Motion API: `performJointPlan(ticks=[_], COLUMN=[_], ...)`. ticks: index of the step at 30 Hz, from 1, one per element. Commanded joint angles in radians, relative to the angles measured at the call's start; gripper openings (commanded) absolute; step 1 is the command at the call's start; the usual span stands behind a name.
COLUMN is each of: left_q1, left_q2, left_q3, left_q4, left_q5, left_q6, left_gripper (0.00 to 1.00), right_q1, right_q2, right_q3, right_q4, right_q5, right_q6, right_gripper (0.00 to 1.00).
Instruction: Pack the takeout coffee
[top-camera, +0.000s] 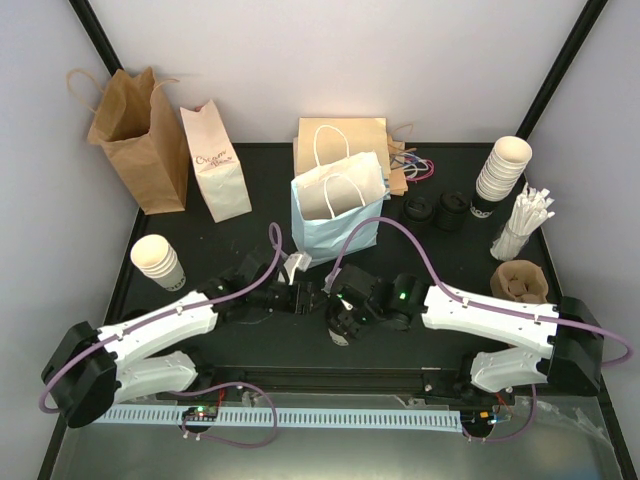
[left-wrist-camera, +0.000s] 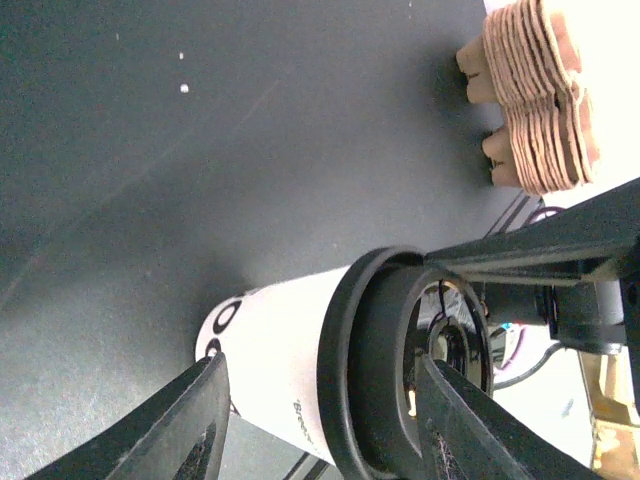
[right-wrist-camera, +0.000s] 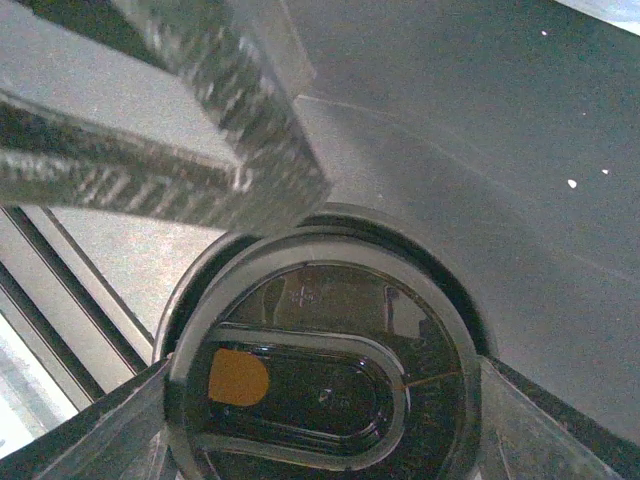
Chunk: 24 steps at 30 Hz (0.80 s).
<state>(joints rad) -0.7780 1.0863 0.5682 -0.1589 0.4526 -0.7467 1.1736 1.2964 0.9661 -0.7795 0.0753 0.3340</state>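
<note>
So the black worktop (top-camera: 460, 265) takes up most of the overhead view, and both arms reach in to meet near its front middle. At the back left there's a tall brown paper bag (top-camera: 140, 135) with a white printed bag (top-camera: 215, 165) next to it. A light blue bag (top-camera: 335, 215) with white handles stands open just behind where the arms meet. A short stack of bare cups (top-camera: 158, 260) sits on the left, and a stack of pulp cup carriers (left-wrist-camera: 540, 90) sits over on the right. The takeout coffee (left-wrist-camera: 280, 350) is right between the two claws, in front of the blue bag. Honestly can't tell if it's resting on the worktop or lifted off it. The right claw (right-wrist-camera: 322, 368) has its fingers snug against both sides of the black lid (left-wrist-camera: 385, 370), so it's gripping it. The left claw (left-wrist-camera: 320, 365) is open just short of the cup body, so it's not actually squeezing.
</note>
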Motion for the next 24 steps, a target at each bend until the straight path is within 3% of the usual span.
performJointPlan(ticks=[1, 24], left_q1=[0.008, -0.028], left_q2=[0.013, 0.047], left_q3=[-0.024, -0.144], left_q4=[0.03, 0.074], left_q5=[0.086, 0.091], left_q6=[-0.022, -0.063], left_gripper=[0.53, 0.48], right_q1=[0.014, 0.055], right_q2=[0.031, 0.036], right_q3=[-0.05, -0.059], right_q4=[-0.005, -0.024], right_q5=[-0.091, -0.068], right_q6=[-0.003, 0.019], right_gripper=[0.75, 0.75])
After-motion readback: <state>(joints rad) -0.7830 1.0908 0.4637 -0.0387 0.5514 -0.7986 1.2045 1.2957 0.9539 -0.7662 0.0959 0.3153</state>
